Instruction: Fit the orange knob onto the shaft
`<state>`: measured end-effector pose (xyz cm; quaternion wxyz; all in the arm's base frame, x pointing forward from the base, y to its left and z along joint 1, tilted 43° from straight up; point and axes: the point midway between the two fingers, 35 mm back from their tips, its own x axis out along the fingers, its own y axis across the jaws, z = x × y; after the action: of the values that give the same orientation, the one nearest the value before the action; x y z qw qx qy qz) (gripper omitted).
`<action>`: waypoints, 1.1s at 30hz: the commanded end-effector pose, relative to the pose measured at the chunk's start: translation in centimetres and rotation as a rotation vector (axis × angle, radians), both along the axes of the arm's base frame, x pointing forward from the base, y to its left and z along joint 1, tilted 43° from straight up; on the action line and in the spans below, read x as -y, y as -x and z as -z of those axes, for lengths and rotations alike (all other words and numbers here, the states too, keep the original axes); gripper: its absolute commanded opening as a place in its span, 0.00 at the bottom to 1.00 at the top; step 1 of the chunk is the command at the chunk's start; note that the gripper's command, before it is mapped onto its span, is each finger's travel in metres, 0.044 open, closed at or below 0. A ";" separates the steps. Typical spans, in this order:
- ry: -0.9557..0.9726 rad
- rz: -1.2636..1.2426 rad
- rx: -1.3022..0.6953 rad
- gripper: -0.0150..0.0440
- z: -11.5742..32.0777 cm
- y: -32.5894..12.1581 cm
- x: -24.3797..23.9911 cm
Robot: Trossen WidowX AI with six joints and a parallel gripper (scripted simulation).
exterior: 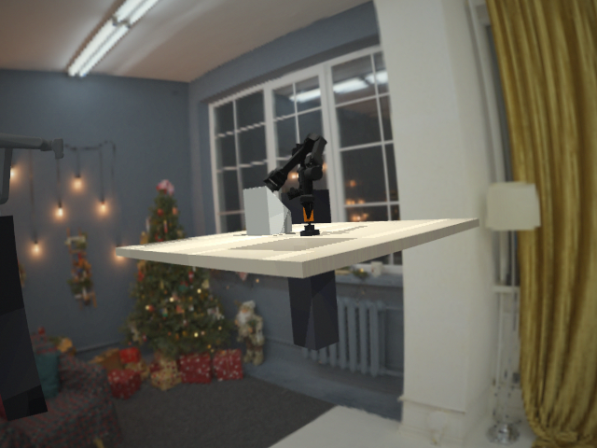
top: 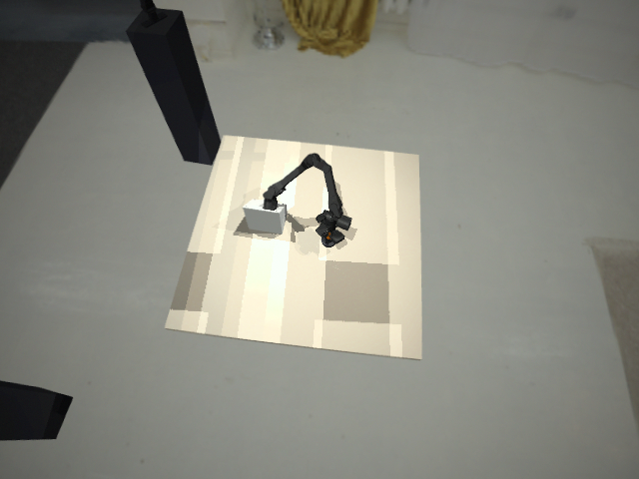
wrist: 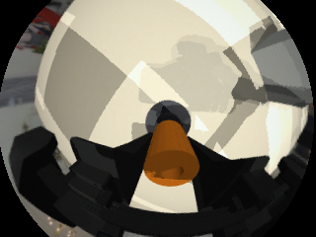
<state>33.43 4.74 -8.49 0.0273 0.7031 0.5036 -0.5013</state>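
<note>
1. The orange knob is held above the round pedestal, which sits on the desk. In the exterior view it is upright, presumably so that its hole can meet the shaft end on.
2. The dark shaft is mostly lost against the fingers and the knob, so I cannot tell whether the knob's lower end touches it or has begun to go over it. The knob does not look fully down; dark parts show between it and the pedestal's base.
3. The arm reaches in from the pale block on the left and bends down over the pedestal. That likely leaves the wrist room to turn the knob, which the hidden flat calls for.
4. The hand is part-way open, its fingers pinching the knob from opposite sides. Gripping by the sides keeps the lower end free for the shaft.
5. Light downward pressure with a slow twist seems the sensible next move; pushing hard with the flats misaligned could jam the knob or make it slip in the grip.
</note>
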 end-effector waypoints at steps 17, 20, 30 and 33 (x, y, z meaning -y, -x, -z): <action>0.001 0.009 -0.007 0.25 -0.3 0.4 0.3; 0.001 0.069 -0.062 0.25 -0.4 0.4 0.3; 0.002 0.156 -0.143 0.25 0.0 0.0 0.1; 0.002 0.156 -0.143 0.25 0.0 -0.1 0.1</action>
<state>33.23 4.64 -8.45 -0.0449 0.7015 0.4504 -0.5504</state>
